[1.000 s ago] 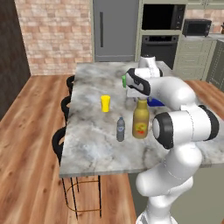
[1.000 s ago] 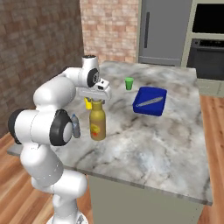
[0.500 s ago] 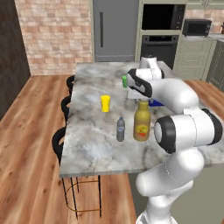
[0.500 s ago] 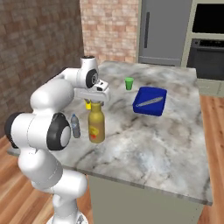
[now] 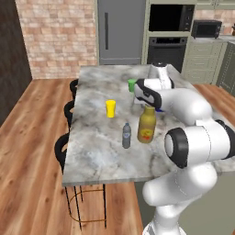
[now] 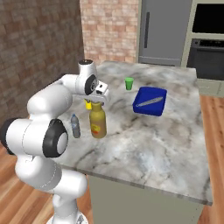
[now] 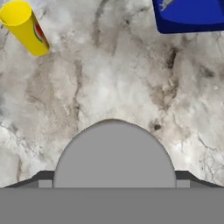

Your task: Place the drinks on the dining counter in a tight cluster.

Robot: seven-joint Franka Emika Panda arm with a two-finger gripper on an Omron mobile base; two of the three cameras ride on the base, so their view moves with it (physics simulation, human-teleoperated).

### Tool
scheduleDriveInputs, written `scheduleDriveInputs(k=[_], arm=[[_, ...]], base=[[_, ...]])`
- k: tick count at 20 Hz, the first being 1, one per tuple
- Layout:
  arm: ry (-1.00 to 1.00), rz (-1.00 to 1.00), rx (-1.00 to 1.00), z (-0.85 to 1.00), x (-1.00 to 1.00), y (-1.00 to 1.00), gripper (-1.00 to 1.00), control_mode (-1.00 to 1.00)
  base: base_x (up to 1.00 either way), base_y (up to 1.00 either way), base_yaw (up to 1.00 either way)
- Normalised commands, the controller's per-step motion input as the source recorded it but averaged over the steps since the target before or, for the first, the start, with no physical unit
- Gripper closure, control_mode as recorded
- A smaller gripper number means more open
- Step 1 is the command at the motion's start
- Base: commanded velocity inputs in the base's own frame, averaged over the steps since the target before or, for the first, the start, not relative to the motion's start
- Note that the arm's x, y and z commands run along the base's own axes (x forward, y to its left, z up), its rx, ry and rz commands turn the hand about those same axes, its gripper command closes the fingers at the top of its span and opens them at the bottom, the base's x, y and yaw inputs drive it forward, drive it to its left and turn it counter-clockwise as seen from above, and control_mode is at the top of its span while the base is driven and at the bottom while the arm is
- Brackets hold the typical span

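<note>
The big amber bottle [image 5: 146,125] stood on the dining counter [image 5: 98,151], a long marble top with round black stools along one side. It had a grey cap and a red and yellow label. The small water bottle [image 5: 126,136] stood just beside it, close but not touching. In the right base view the amber bottle [image 6: 98,121] stood near the counter's edge with the water bottle [image 6: 76,126] next to it.

The gripper [image 6: 99,99] hung right above the amber bottle's cap. Its fingers were closed on the bottle's top and held it. In the hand view the grey cap [image 7: 113,153] sat round and big at the bottom (the camera looked straight down on it), with the two dark finger tips [image 7: 41,176] out on either side of it.

A yellow cup [image 5: 110,109] stood farther along the counter, apart from the two bottles. A green cup [image 5: 131,85] stood farther back still, near the arm. A blue box [image 6: 150,101] lay flat on the marble, well apart from the bottles.
</note>
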Motion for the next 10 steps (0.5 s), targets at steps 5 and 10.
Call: scheduleDriveInputs(k=[5,10], arm=[[-0.01,0.00,0.00,-0.02,0.00,0.00,1.00,-1.00],[0.16,0.00,0.00,-0.02,0.00,0.00,1.00,-1.00]], base=[[0.00,0.00,0.00],[0.00,0.00,0.00]])
